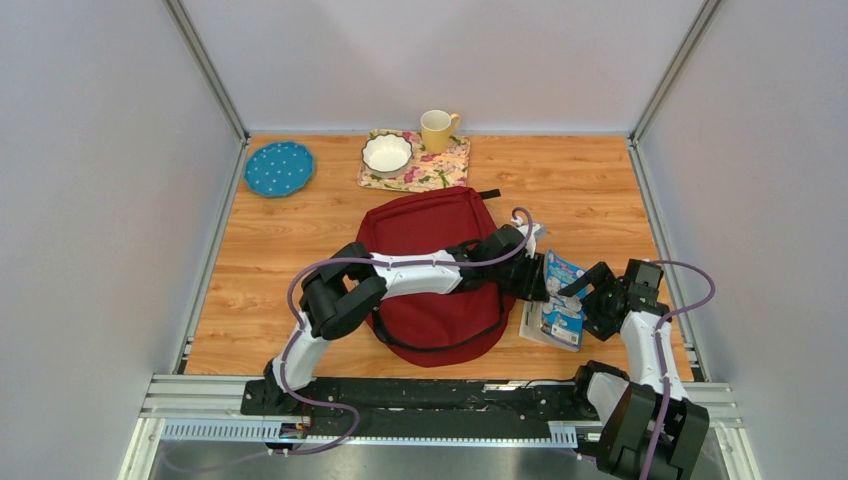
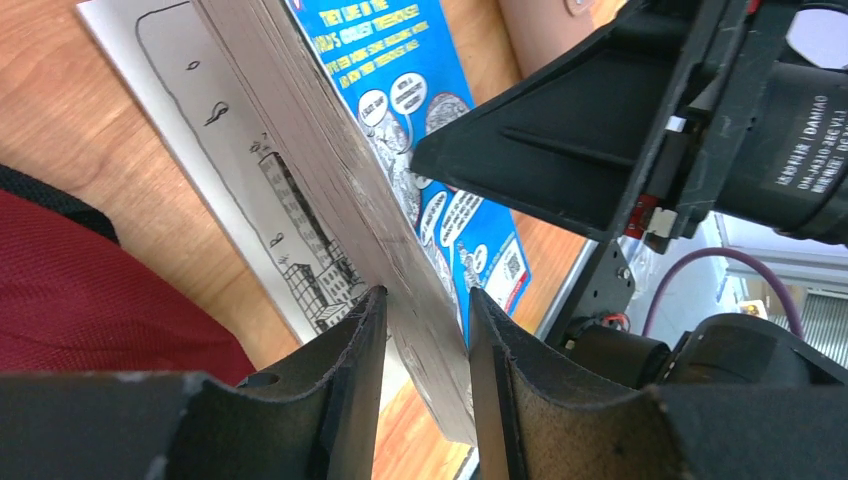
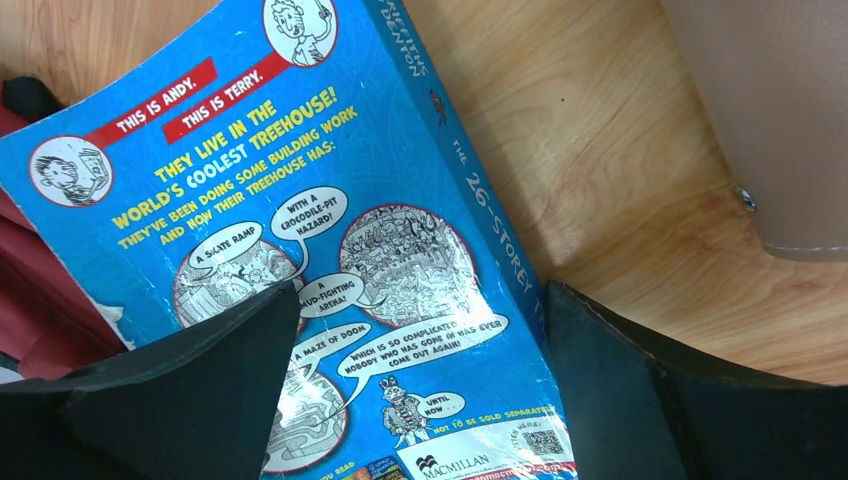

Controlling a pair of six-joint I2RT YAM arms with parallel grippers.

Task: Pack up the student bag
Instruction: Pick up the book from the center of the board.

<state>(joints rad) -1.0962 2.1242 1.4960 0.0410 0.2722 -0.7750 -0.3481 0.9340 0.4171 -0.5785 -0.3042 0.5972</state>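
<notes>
- Crockery at the far left and far middle of the table point(image 1: 590, 190), well apart from the work: one blue plate point(image 1: 279, 168); one white bowl point(image 1: 387, 153) and one yellow mug point(image 1: 436, 130) on one floral placemat point(image 1: 440, 172)
- One student bag point(image 1: 425, 225) lies flat at the table's middle; its long axis runs from near edge to far edge; the left arm crosses over it, and I cannot tell whether its zip is undone
- Left gripper point(image 2: 425, 300) sits just off the bag's right edge; it is clenched on the page edge of the blue paperback point(image 3: 250, 180), one finger on each face; the book is tilted up on edge, not flat
- Books, one in all: the held paperback, partly open, its own white page point(image 2: 200, 150) with a line drawing lying beneath the lifted part and just beside the bag
- Right gripper point(image 3: 420, 290) meets the paperback from the right; its jaws are spread wide across the back cover, one finger lying against it, not closed on anything
- Deciding relation: the bag lies to the left of the paperback; the left gripper is both the holder and the nearer one, so the carry looks to run leftward over the bag's right edge
</notes>
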